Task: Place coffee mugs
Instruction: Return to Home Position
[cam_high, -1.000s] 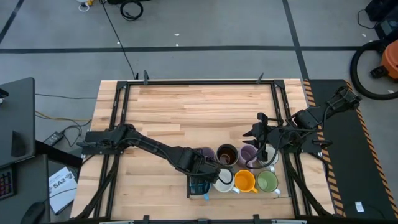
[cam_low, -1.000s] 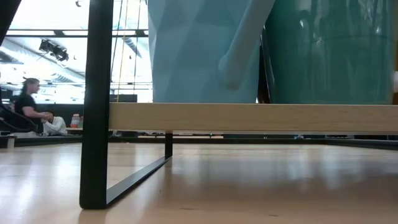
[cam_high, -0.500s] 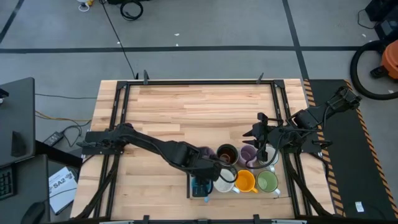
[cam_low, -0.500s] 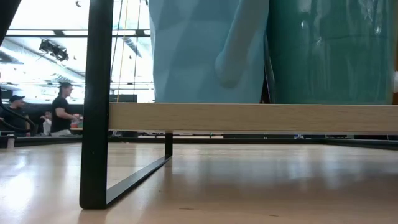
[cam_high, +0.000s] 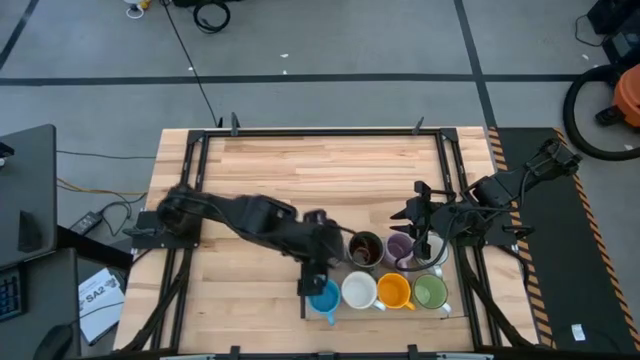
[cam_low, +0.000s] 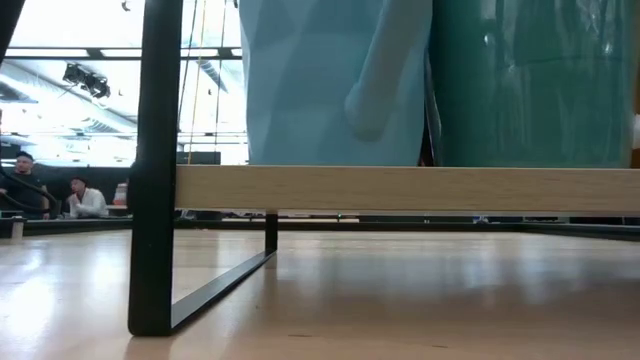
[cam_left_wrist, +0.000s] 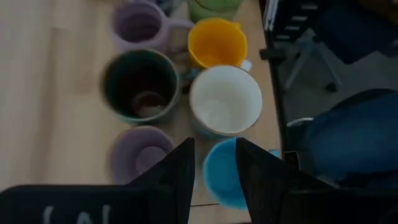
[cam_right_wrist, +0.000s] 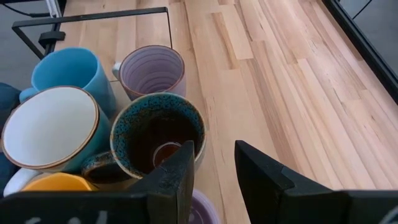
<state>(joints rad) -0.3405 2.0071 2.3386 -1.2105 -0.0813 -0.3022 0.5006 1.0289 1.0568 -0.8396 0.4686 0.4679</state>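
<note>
Several coffee mugs stand on their bases in a cluster near the table's front edge. In the front row are a bright blue mug (cam_high: 323, 297), a mug white inside (cam_high: 359, 291), an orange mug (cam_high: 395, 291) and a green mug (cam_high: 430, 291). Behind them are a dark teal mug with a brown inside (cam_high: 365, 250) and a purple mug (cam_high: 400, 247). My left gripper (cam_left_wrist: 214, 180) hangs open above the blue mug (cam_left_wrist: 225, 182), touching nothing. My right gripper (cam_right_wrist: 214, 171) waits open over the purple mug.
A second purple mug (cam_left_wrist: 140, 152) stands beside the blue one. At table height the blue mug (cam_low: 330, 80) and a teal mug (cam_low: 530, 80) sit on a raised wooden board (cam_low: 400, 188) with a black metal leg (cam_low: 155, 170). People sit far behind.
My left gripper has risen from the blue mug. The blue mug, earlier covered by the gripper, now stands mostly uncovered at the left end of the front row. My right arm has kept still.
</note>
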